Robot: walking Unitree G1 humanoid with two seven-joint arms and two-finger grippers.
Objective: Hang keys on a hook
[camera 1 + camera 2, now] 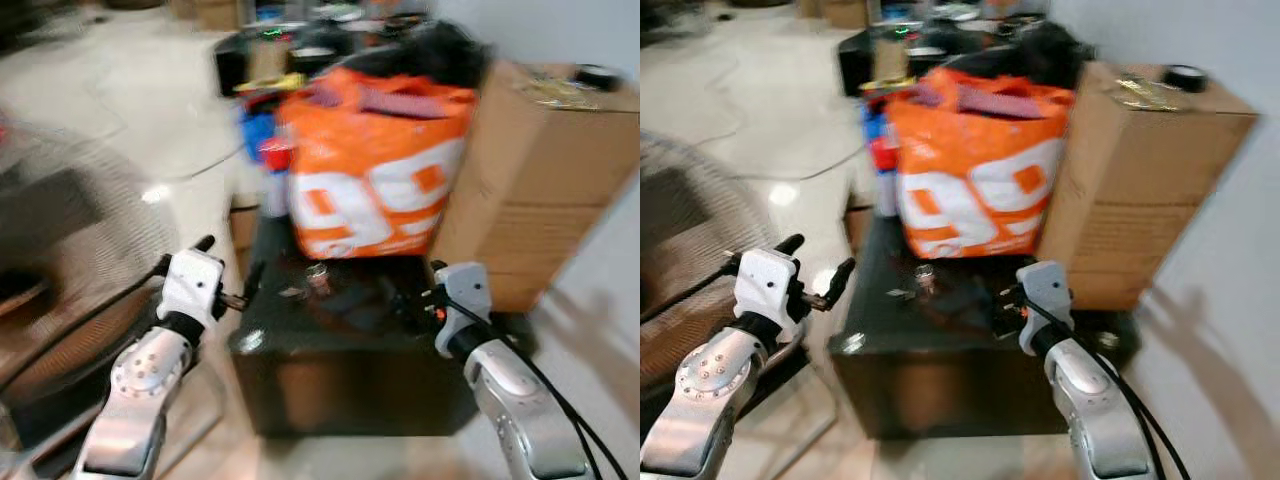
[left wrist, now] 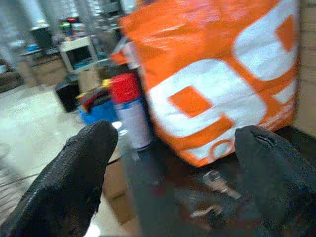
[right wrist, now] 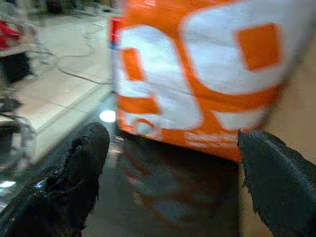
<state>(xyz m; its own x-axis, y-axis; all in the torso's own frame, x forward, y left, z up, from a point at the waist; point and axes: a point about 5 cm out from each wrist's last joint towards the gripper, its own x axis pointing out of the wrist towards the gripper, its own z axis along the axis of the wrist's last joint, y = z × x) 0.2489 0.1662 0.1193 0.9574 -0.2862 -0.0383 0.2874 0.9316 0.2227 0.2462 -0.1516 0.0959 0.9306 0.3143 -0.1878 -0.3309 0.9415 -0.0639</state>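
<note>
The views are blurred by motion. Small metal pieces that look like keys (image 1: 318, 276) lie on a low black table (image 1: 350, 345), just in front of an orange bag; the left wrist view shows the keys (image 2: 217, 180) too. My left gripper (image 1: 230, 265) is open at the table's left edge, above the top and holding nothing. My right gripper (image 1: 418, 297) is open over the table's right part, its fingers (image 3: 79, 168) spread wide before the bag. Both are a short way from the keys.
A stuffed orange bag (image 1: 375, 170) with white numerals stands at the back of the table. A big cardboard box (image 1: 545, 170) is at its right, and a red-capped spray can (image 2: 129, 111) and clutter at its left. A round fan grille (image 1: 70, 240) stands on the floor at left.
</note>
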